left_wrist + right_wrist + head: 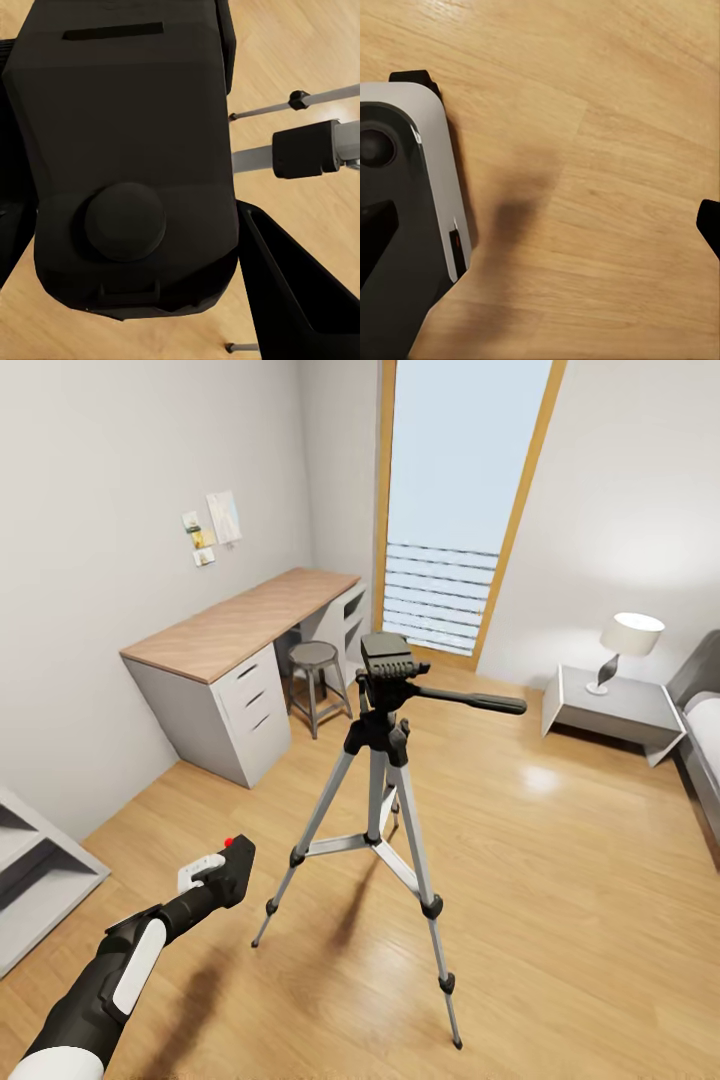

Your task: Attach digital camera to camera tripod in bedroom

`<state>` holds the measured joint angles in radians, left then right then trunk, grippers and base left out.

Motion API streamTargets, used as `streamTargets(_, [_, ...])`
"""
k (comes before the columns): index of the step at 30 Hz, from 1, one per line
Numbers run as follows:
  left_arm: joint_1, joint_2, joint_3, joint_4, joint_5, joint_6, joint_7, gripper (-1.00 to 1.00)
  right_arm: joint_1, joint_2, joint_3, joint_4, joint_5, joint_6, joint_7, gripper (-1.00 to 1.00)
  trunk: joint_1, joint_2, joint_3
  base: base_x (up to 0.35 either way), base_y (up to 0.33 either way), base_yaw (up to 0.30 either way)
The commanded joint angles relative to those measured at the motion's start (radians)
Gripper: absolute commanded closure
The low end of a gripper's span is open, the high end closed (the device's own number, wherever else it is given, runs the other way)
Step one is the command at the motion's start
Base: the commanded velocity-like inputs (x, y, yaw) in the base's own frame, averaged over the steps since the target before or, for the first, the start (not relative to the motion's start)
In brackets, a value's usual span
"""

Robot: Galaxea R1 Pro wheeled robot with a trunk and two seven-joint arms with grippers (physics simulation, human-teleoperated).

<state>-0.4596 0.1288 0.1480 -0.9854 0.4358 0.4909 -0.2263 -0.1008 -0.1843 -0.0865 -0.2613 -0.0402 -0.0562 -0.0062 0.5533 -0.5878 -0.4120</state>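
Observation:
The small black digital camera point(238, 863) with its red button on top is held in my left gripper point(222, 875), which is shut on it, low and to the left of the camera tripod point(385, 760). The tripod stands upright on the wood floor, silver legs spread, its black head plate point(384, 652) bare and the pan handle point(470, 701) pointing right. In the left wrist view the digital camera point(127, 165) looms close between the black fingers point(292, 300), with the tripod legs point(300, 150) beyond. My right gripper point(540, 232) hangs open over bare floor.
A wood-topped desk point(240, 622) with drawers and a round stool point(316, 657) stand at the back left. A tall window point(450, 500) is behind the tripod. A nightstand point(615, 710) with a lamp point(627, 643) and a bed edge point(705, 745) lie right. A grey shelf point(30, 870) is near left.

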Motion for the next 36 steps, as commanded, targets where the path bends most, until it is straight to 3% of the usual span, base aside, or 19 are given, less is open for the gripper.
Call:
streamTargets(1, [-0.001,0.000,0.003,-0.001,0.004,0.007,-0.004,1.00,0.000,0.000,-0.002,0.001,-0.004,-0.004,0.000,-1.00,0.000,-0.001,-0.003,0.000,0.000,0.000])
streamTargets(36, [-0.001,-0.002,0.002,-0.002,0.001,0.007,-0.004,1.00,0.000,0.000,-0.002,0.001,-0.004,-0.004,0.000,-1.00,0.000,-0.001,-0.059,0.000,0.000,0.000])
